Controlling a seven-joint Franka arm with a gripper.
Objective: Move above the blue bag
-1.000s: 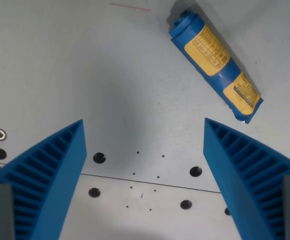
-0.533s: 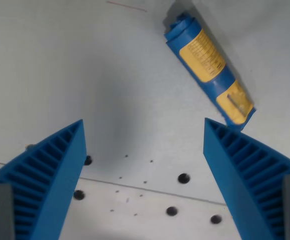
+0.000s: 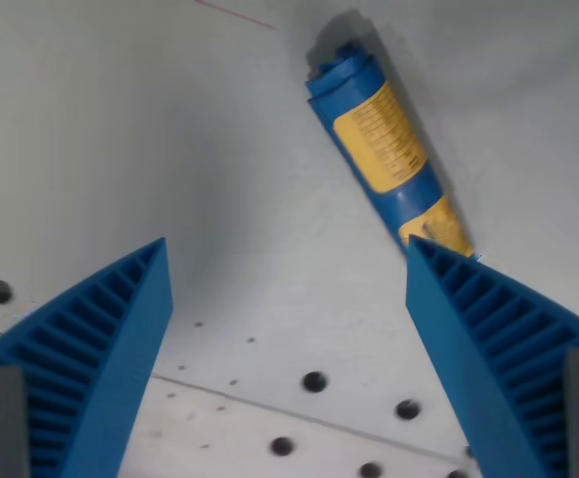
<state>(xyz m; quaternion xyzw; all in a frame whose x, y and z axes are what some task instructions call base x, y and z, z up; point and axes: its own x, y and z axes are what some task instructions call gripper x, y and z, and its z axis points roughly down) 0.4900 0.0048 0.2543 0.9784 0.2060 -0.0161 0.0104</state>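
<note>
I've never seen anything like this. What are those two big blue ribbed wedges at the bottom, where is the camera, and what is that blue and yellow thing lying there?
The camera sits on the robot arm's wrist and looks down past its own hand. The two blue ribbed wedges are the fingers of the gripper, the arm's pinching hand. They stand wide apart with only bare surface between them, so the gripper is open and holds nothing.

Below lies a pale grey table with small dark holes near the bottom of the picture. On it lies the rolled blue bag with a yellow printed label, placed diagonally towards the wrist view's upper right. Its lower end is hidden behind the finger on the wrist view's right. The bag is not between the fingers, so the gripper is not yet centred over it.
</note>
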